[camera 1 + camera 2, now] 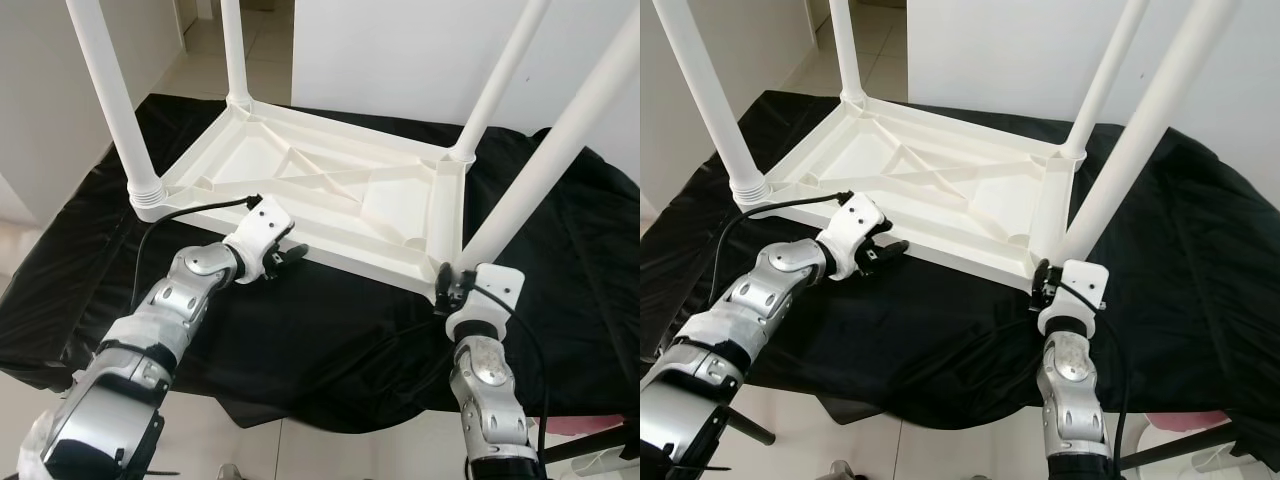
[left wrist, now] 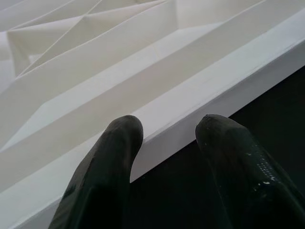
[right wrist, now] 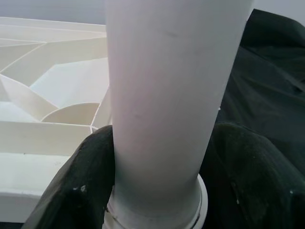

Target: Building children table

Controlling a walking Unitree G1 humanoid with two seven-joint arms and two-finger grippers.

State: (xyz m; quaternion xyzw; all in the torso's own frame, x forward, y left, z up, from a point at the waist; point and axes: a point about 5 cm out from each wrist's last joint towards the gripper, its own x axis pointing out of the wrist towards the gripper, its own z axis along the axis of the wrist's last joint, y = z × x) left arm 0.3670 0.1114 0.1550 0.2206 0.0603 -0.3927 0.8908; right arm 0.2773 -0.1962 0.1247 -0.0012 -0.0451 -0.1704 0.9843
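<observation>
Head views: the upturned white plastic children's table top (image 1: 330, 195) lay on a black cloth (image 1: 330, 340), four white tubular legs up.
Left wrist view: left gripper (image 2: 167, 143) was spread, fingers straddling the near rim.
Right wrist view: right gripper (image 3: 159, 157) clasped the near-right white leg (image 3: 167, 95) at its socket; the leg's long axis stood nearly upright.

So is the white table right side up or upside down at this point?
Upside down. The tabletop lies with its ribbed underside up on the black cloth, and all four legs point upward; the right hand grips the near-right leg.
</observation>
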